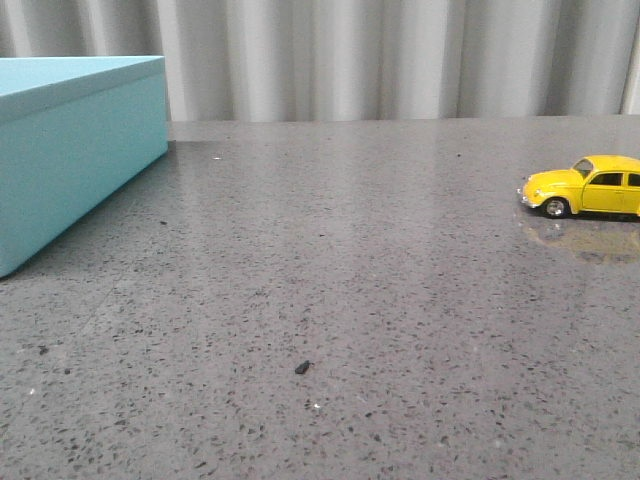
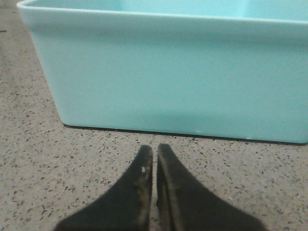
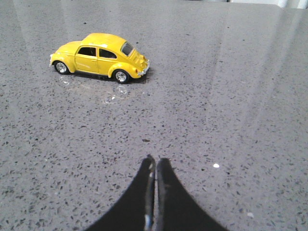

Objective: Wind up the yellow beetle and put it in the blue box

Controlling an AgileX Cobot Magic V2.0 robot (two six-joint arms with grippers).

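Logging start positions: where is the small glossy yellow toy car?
In the front view the yellow toy car stands at the table's right edge, far from the turquoise box.

Grey speckled stone tabletop (image 1: 330,300), glossy with soft reflections, a small dark crumb (image 1: 302,368) near the front, pale grey pleated curtain (image 1: 400,60) hanging behind the far edge, even diffuse light
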